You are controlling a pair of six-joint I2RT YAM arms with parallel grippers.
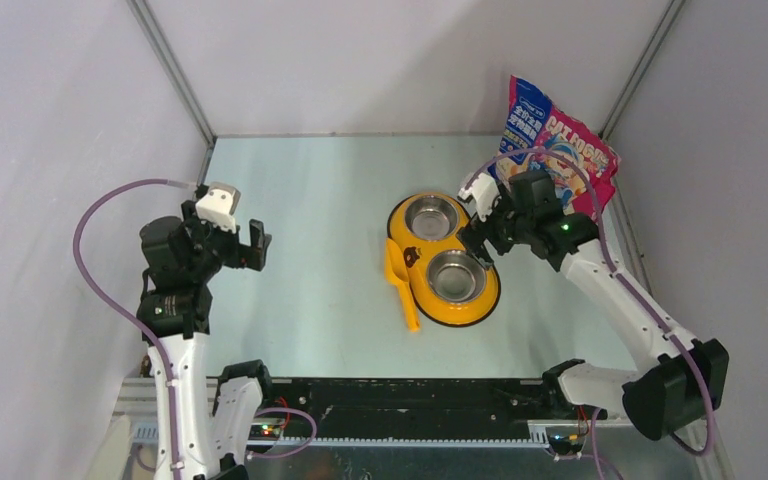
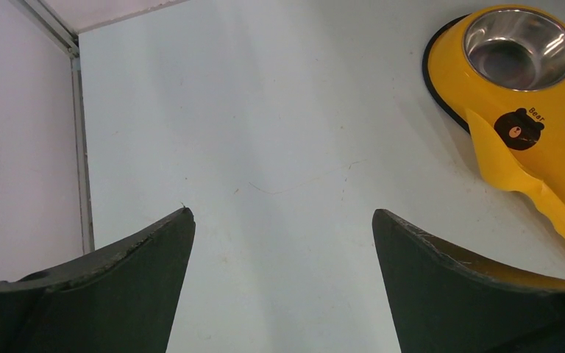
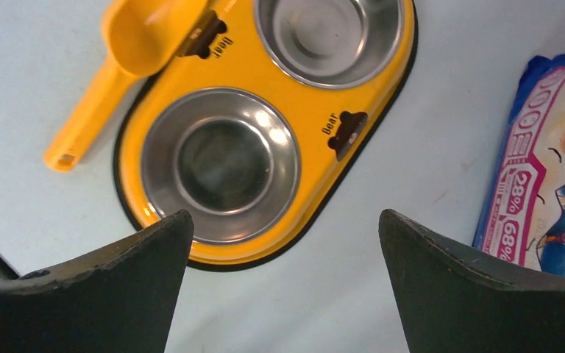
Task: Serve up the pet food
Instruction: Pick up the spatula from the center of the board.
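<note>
The pet food pouch, glossy blue and pink, leans upright against the back right wall; its edge shows in the right wrist view. No kibble is visible. My right gripper hangs open above the table between the pouch and the yellow double feeder, its fingertips wide apart with nothing between them. Both steel bowls of the feeder look empty. My left gripper is open over bare table at the left, well away from the feeder, and its jaws hold nothing.
An orange scoop lies against the feeder's left side, handle toward the near edge; it also shows as the scoop and the scoop in the wrist views. White walls close in the table on three sides.
</note>
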